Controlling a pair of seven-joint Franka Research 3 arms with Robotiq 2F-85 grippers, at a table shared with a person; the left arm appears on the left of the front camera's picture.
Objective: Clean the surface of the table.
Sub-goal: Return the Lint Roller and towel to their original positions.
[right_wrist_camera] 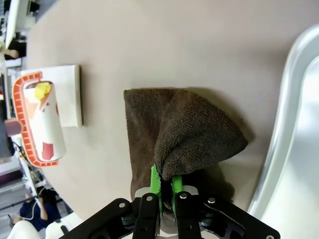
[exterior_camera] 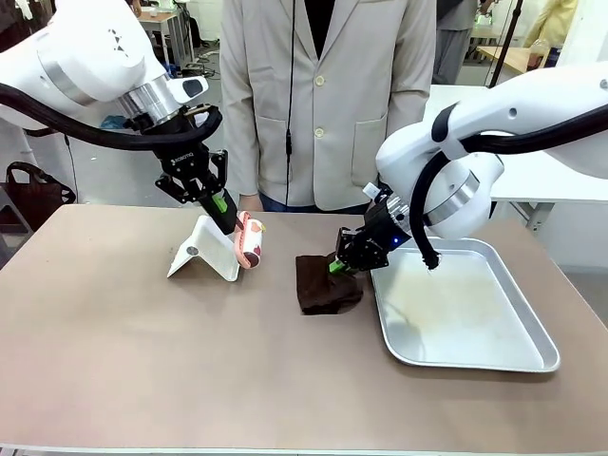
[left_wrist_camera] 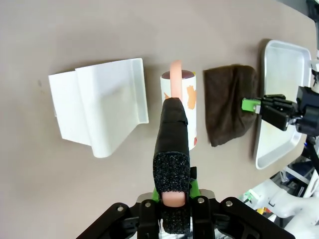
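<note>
Left gripper [exterior_camera: 226, 214] clenched on the pink handle of a lint roller [exterior_camera: 250, 241], roller just beside a white stand [exterior_camera: 204, 249], perhaps touching. Right gripper [exterior_camera: 334, 267] with fingers clenched on a brown cloth [exterior_camera: 326, 288], pinched up from the desk [exterior_camera: 142, 351]. Metal tray [exterior_camera: 518, 356] beside cloth. Person [exterior_camera: 328, 95] behind far edge.

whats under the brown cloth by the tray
The brown cloth lies on the bare table; the right gripper pinches one lifted edge. Nothing else shows beneath, though the flat part hides its patch of tabletop.
</note>
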